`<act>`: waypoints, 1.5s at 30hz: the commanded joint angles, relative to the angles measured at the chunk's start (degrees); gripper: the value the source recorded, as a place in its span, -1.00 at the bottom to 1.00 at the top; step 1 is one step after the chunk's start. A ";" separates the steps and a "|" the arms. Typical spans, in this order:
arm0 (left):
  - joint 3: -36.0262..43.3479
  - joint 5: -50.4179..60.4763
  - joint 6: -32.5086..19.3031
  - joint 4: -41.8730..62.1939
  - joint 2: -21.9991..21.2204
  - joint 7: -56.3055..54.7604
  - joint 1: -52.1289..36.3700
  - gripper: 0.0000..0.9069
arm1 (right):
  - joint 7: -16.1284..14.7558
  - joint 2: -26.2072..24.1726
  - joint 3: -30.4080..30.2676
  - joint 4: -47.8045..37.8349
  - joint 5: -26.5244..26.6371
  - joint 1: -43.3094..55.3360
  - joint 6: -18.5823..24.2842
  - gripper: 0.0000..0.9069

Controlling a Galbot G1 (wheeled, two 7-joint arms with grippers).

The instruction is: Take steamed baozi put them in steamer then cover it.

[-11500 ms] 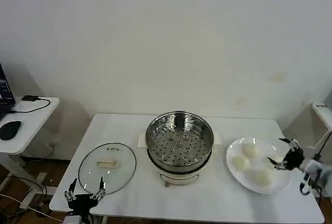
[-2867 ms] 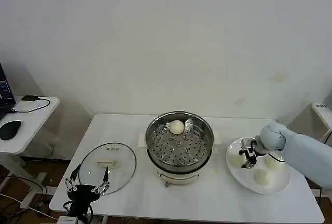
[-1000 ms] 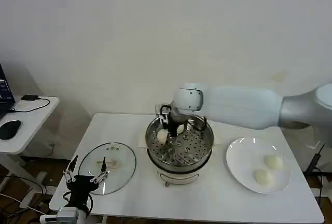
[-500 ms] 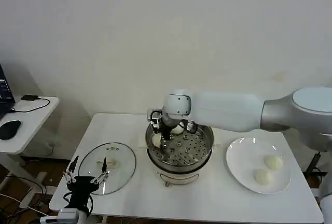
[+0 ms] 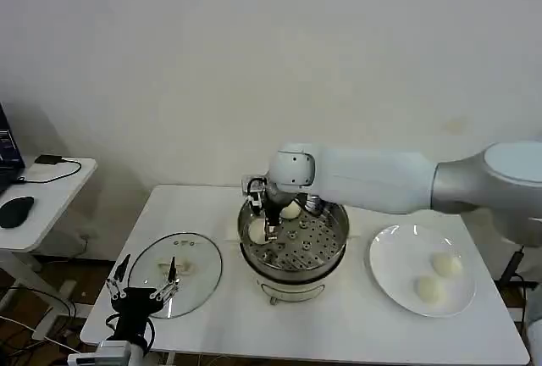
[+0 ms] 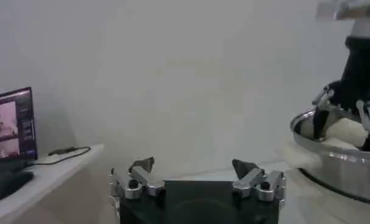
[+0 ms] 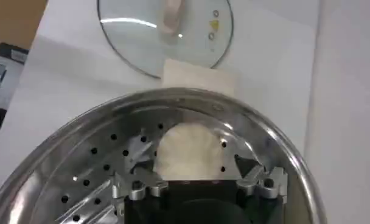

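White wall and a white table (image 5: 203, 213) set the scene, with the steamer (image 5: 293, 232) at the table's middle, a white plate (image 5: 398, 290) on the robot's right and the cover (image 5: 174, 274) lying flat on its left. The right gripper (image 5: 269, 213) reaches across from the plate side and hangs low inside the steamer, over the left part of the holed tray. Its jaws stand apart on either side of a bun (image 7: 185, 153) that rests on the tray, so the bun looks released rather than held. Setting it to that side makes sense: another bun (image 5: 290, 210) already lies toward the back of the tray, and spreading them leaves room for the rest. Two more buns (image 5: 446, 265) wait on the plate, near each other, so my judgement is that the loading is about half done. The cover sits with its pale handle up, near the steamer but not touching it, where it can be lifted by that handle once the tray is full. The left gripper (image 5: 141, 292) hangs at the near table edge, just by the cover's near rim, its fingers (image 6: 134, 180) spread wide and empty; it looks placed to take the cover later. Next, the right arm likely has to rise clear of the steamer's rim without nudging the bun below it.
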 commanded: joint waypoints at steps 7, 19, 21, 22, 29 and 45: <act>0.71 -2.84 1.91 0.20 2.05 0.59 -0.47 1.00 | -11.72 -38.80 -4.76 20.95 -18.32 11.06 11.97 1.00; 2.20 -2.08 2.32 1.03 1.84 0.90 -0.31 1.00 | -15.40 -62.41 20.91 22.26 -39.84 -21.00 24.64 1.00; 2.20 -1.92 2.21 1.17 1.86 0.90 0.02 1.00 | -15.41 -63.42 21.59 21.64 -41.80 -22.98 26.05 1.00; 2.16 -1.88 2.14 1.26 1.80 0.88 0.27 1.00 | -15.29 -63.91 22.00 21.22 -43.35 -23.99 26.96 1.00; 2.21 -1.42 2.04 1.46 1.56 0.87 0.87 1.00 | -13.99 -64.49 23.05 17.17 -46.73 -28.55 32.08 1.00; 0.51 -1.03 2.23 0.52 1.79 0.90 1.95 1.00 | -10.71 -49.92 38.49 7.20 -45.43 -50.65 30.68 1.00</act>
